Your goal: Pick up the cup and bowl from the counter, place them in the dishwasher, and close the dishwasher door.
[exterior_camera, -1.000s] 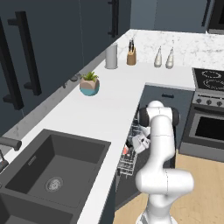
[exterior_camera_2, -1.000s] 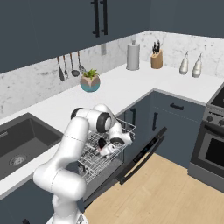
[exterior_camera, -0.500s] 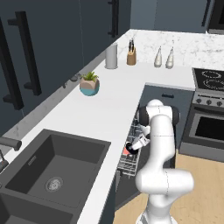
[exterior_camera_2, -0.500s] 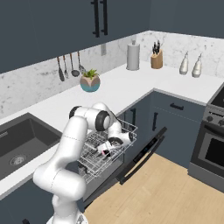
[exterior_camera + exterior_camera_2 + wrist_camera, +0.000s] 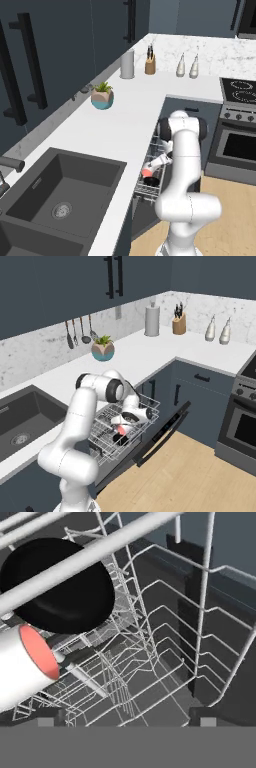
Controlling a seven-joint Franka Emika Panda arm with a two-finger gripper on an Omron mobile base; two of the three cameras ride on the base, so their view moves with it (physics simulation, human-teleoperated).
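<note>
- The hand (image 5: 121, 425) sits low in the rack (image 5: 150, 404), its fingers spread apart and gripping nothing; lifting out carelessly could snag a wire or nudge the cup (image 5: 22, 667).
- The cup lies on its side in the dishwasher (image 5: 112, 451), long axis roughly level, coral mouth facing the black bowl (image 5: 57, 587) just beside it.
- The dishwasher door (image 5: 165, 430) hangs open; shutting it with the rack out would jam.
</note>
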